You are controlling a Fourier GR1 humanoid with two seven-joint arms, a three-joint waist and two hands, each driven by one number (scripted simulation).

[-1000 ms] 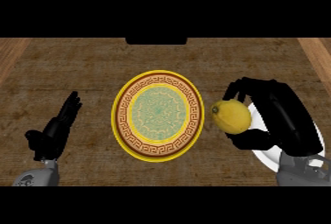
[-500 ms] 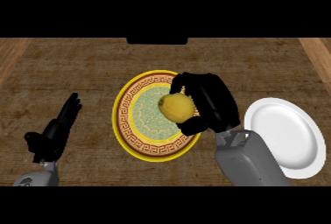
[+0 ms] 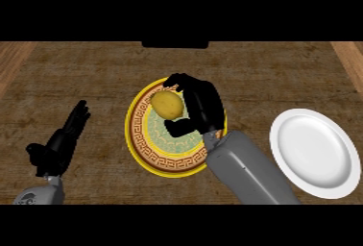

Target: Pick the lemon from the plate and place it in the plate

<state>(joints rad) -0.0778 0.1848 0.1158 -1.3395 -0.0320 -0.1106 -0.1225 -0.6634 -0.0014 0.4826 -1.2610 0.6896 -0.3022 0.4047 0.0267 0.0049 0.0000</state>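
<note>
while over plate [image 3: 152,166], lemon [image 3: 167,104] in right hand [image 3: 202,103]

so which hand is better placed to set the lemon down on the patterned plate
Right: the right hand is curled round the lemon over the patterned plate, while the left hand lies open off to the plate's left, holding nothing.

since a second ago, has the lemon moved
Yes. The lemon, held in the right hand, has moved left: from beside the patterned plate's right rim to over its upper part, away from the white plate.
</note>
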